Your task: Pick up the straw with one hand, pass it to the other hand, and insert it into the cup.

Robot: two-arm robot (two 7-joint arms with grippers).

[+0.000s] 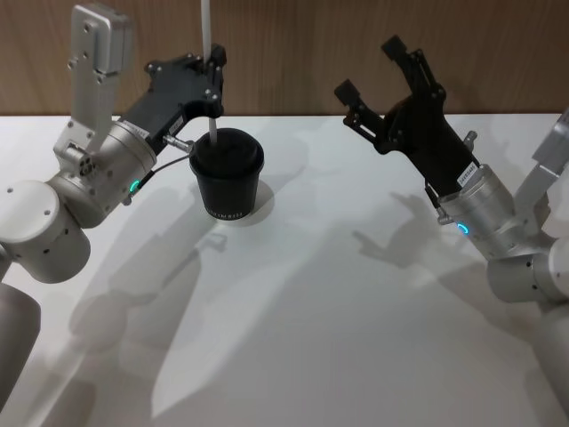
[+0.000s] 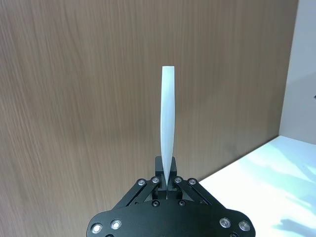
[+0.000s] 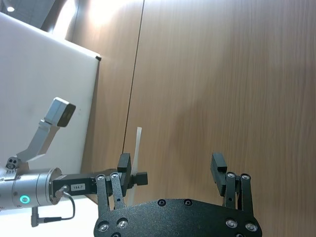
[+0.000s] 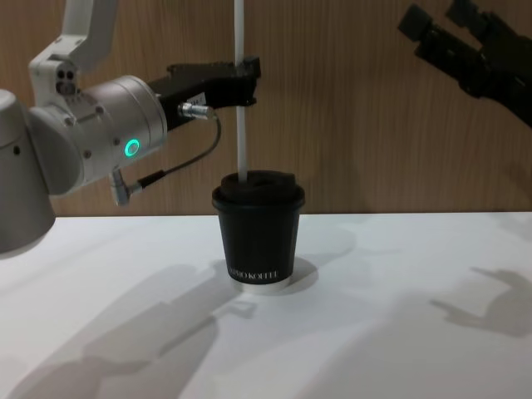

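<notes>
Chest view, centre frame: left gripper (image 4: 243, 79) is pinching the light, bendy straw (image 4: 240, 125) mid-shaft, tip entering the cup (image 4: 258, 237), while right gripper (image 4: 453, 33) is idling open upper right.

White table (image 1: 356, 338) fills the foreground, smooth and pale, running back to a wood-grain wall (image 4: 357, 125). One thing stands on it: the cup (image 4: 258, 233), black paper with a black lid, upright, white rim at its base touching the tabletop, small white lettering low on its side. Arm shadows sprawl across the surface around it.
</notes>
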